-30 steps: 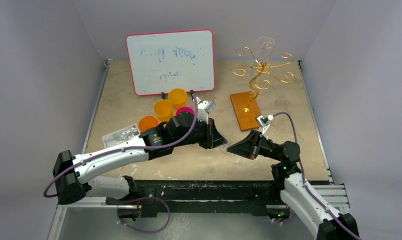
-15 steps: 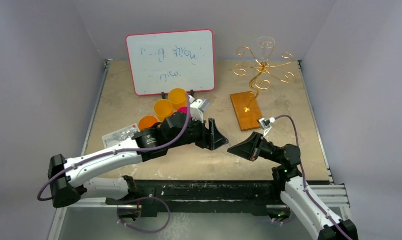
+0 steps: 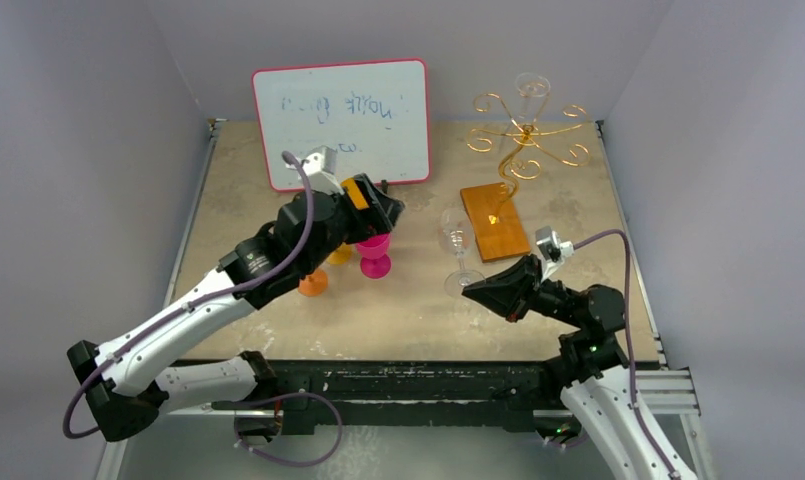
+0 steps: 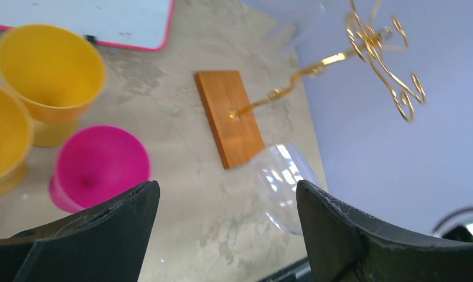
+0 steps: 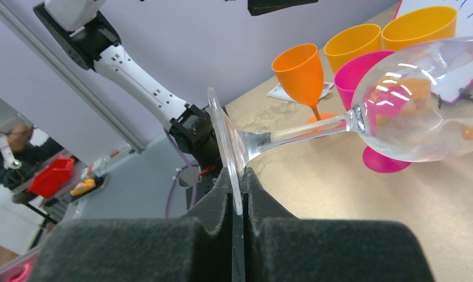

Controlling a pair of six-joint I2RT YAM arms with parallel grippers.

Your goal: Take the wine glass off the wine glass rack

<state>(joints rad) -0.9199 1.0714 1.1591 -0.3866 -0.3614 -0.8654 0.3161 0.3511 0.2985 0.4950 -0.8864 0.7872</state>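
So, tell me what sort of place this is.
Probably a robotics lab test cell: a left arm and right arm bolted at a table walled in by plain grey panels, with staged props, a whiteboard and a wine glass rack.

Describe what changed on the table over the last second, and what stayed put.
The left gripper opened and its arm swung back left toward the cups, leaving a clear glass held in the air by the wooden base. The right gripper closed on that glass's foot. The rack, the second glass on it and the whiteboard stayed put.
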